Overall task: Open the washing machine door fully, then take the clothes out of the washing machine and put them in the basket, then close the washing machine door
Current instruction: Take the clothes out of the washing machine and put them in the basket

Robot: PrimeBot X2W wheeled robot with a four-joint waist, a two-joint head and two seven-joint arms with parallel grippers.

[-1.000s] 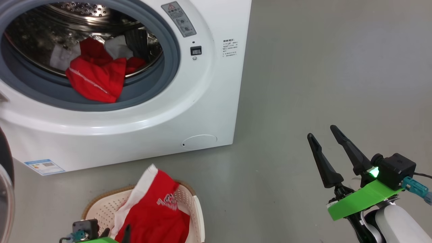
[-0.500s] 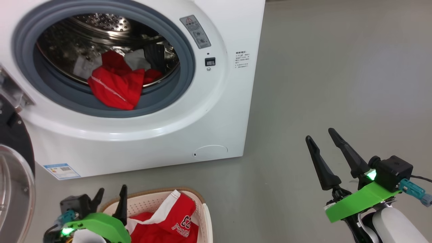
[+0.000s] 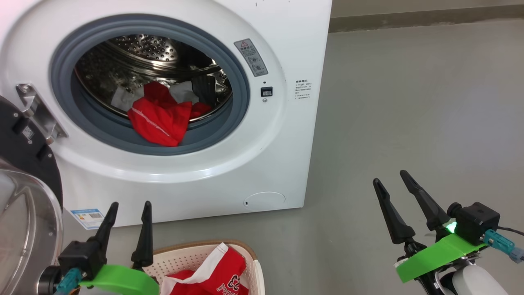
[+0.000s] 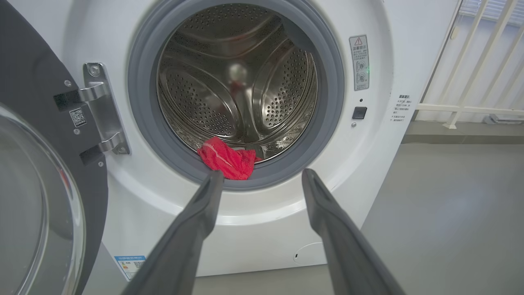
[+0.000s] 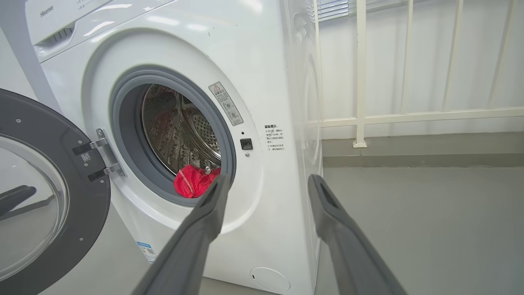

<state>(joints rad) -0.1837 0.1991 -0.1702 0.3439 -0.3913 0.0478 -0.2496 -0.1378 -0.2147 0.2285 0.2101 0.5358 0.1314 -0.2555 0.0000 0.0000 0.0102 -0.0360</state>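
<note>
The white washing machine [image 3: 229, 172] stands with its door [image 3: 24, 172] swung wide open to the left. Red clothes [image 3: 161, 116] lie at the front of the steel drum, spilling onto the grey gasket; they also show as red clothes [image 4: 227, 157] and red clothes [image 5: 192, 181] in the wrist views. Another red garment with white numbers [image 3: 213, 278] lies in the cream basket [image 3: 184, 256] on the floor in front. My left gripper [image 3: 129, 205] hangs open and empty above the basket's left end, fingers towards the machine. My right gripper [image 3: 389, 176] is open and empty to the right of the machine.
Bare grey floor [image 3: 409, 102] stretches right of the machine. A white railing [image 5: 360, 82] stands along the wall behind. The open door [image 5: 41, 192] juts out on the machine's left side.
The red garment has dropped from my left gripper into the basket, and that gripper has risen clear, empty. The head camera has tilted up, shifting the whole picture. The right gripper stays put.
</note>
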